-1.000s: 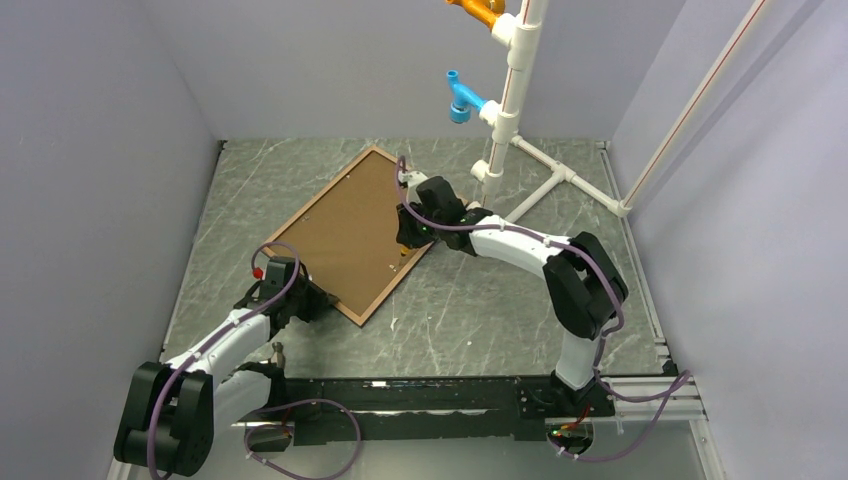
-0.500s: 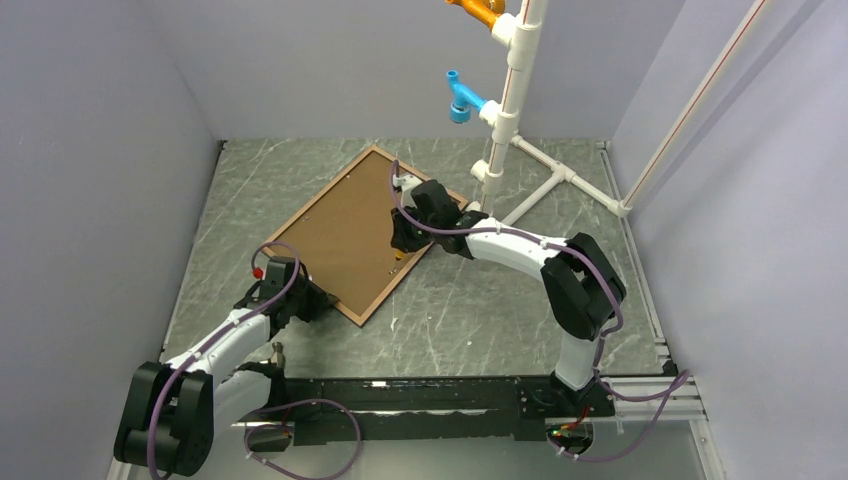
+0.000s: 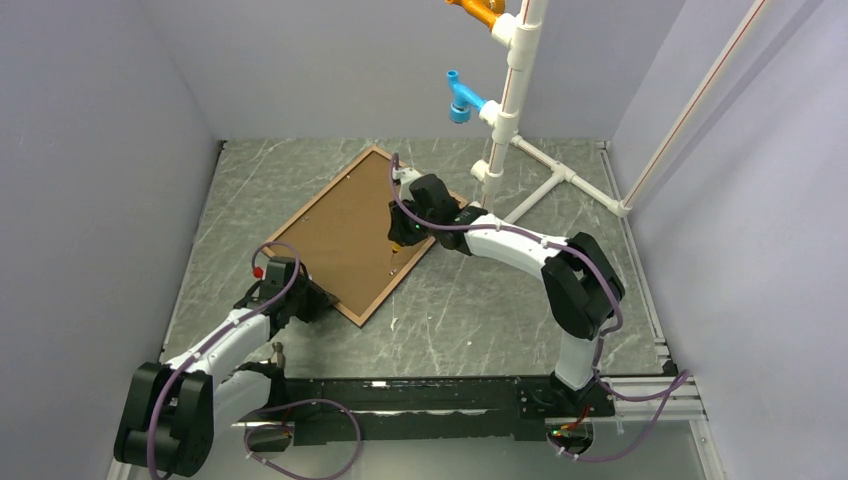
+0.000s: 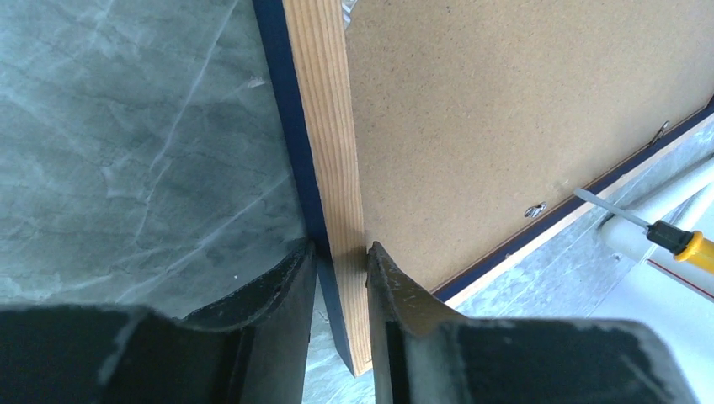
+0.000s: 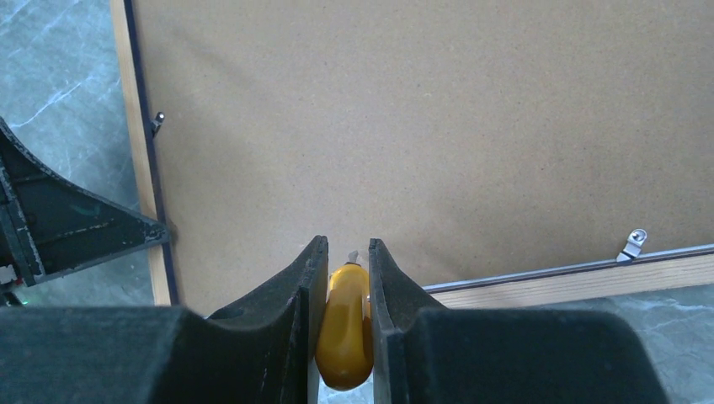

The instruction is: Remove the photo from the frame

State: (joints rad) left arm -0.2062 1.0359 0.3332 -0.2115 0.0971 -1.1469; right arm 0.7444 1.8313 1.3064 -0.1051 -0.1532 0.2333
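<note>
The frame [image 3: 318,197] lies face down, its wooden back rim and navy edge [image 4: 324,126] up. The brown backing board [image 3: 345,235] fills it; the photo's printed side is hidden beneath. My left gripper [image 3: 318,296] is shut on the frame's near rim close to a corner [image 4: 341,250]. My right gripper [image 3: 400,240] is shut on a yellow-handled screwdriver [image 5: 345,324], held just above the board [image 5: 421,126] near the frame's right rim. The screwdriver also shows in the left wrist view [image 4: 674,238].
Small metal retaining tabs [image 5: 631,244] [image 5: 157,120] [image 4: 533,208] sit along the frame's inner edges. A white PVC pipe stand [image 3: 510,120] with a blue fitting [image 3: 460,98] and an orange fitting [image 3: 478,10] rises behind the right arm. Grey walls enclose the marbled table [image 3: 480,310].
My right gripper has shifted a little to the left and inward over the backing board with the screwdriver. The left arm and the frame have not moved.
</note>
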